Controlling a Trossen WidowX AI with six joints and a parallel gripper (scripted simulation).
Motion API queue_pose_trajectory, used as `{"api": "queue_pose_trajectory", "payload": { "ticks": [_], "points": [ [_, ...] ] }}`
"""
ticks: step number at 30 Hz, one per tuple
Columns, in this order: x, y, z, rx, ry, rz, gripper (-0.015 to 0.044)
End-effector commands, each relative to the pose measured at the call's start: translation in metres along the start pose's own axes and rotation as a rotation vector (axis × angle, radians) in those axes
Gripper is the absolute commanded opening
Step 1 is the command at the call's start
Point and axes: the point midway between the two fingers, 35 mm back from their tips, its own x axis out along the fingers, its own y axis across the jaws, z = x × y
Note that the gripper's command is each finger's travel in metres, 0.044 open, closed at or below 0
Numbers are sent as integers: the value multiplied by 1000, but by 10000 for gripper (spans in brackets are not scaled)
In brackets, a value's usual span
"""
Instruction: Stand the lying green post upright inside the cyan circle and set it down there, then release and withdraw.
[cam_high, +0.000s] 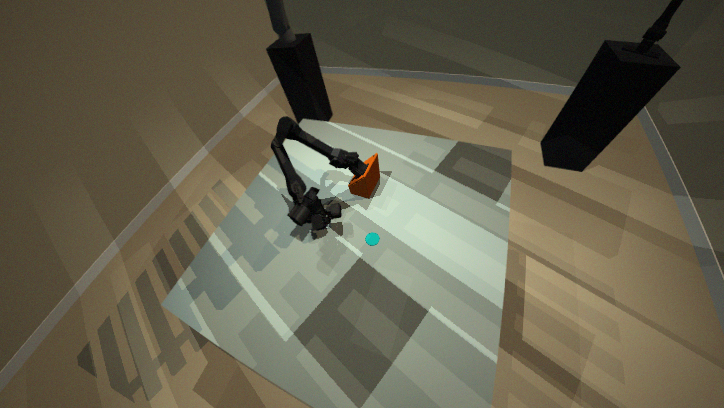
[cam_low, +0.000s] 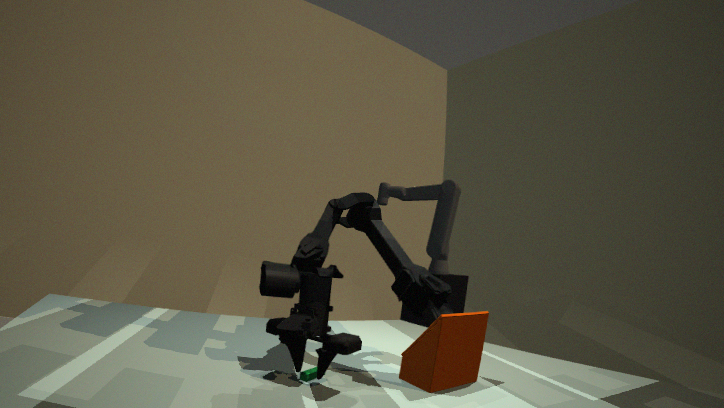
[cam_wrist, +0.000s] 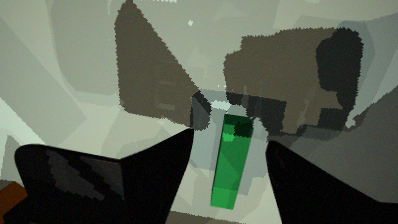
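hand (cam_low: 310, 373) half open, straddling lying green post (cam_wrist: 230, 162), gripping nothing | orange wedge (cam_low: 444, 350) nearby | cyan circle (cam_high: 372, 239) only in top view

Robot arm (cam_low: 385, 238): matte black, slender faceted links joined by rounded joint housings, rising from an orange wedge-shaped base. A cylindrical housing projects beside the wrist. Gripper (cam_low: 310, 367): two black, tapering, pointed fingers beneath a broad crossbar.

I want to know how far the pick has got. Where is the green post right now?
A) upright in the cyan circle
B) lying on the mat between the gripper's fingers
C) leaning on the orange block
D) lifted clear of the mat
B: the green post lies flat on the mat between the gripper fingers, which straddle it with gaps either side.
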Motion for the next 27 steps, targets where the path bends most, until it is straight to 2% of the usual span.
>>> {"api": "queue_pose_trajectory", "payload": {
  "ticks": [1, 7, 27],
  "points": [
    [2, -1, 2, -5, -8, -13, 180],
    [2, -1, 2, -5, -8, -13, 23],
    [-21, 3, 17, 7, -61, -3, 23]
  ]
}}
